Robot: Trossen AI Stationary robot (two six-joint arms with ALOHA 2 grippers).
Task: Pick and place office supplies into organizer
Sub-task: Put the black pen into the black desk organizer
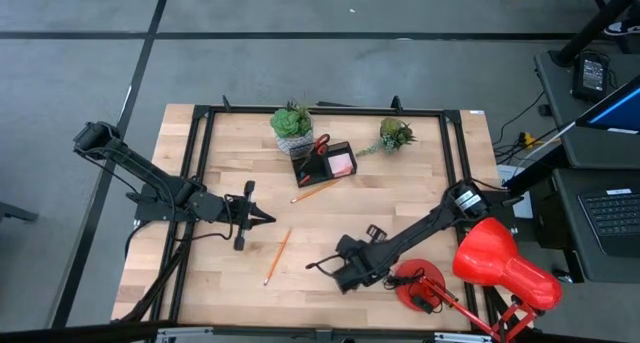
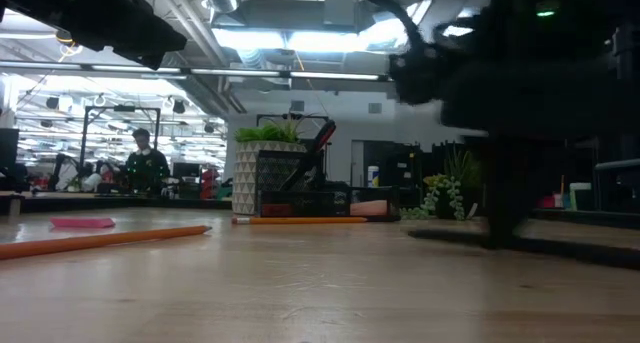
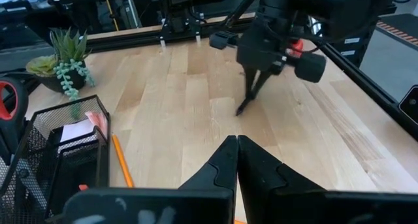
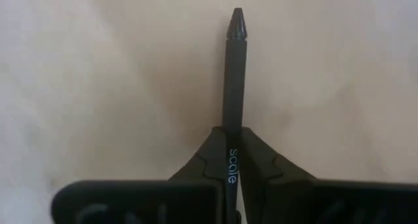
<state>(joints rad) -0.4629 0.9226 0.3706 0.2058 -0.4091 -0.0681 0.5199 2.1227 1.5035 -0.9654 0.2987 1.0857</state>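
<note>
Black pen (image 4: 234,87) clamped in right claw (image 4: 234,160); left claw (image 3: 236,145) together, near pencil (image 1: 277,255).

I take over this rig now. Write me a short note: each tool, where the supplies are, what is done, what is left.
Right tool: shut on the black pen, low over the table's near middle.
Left tool: shut, empty, waiting at the left side.
Organizer: at the far middle; already holds the scissors and pink sticky notes.
Left: one pencil beside the organizer, one pencil mid-table, and the pen now held.
</note>
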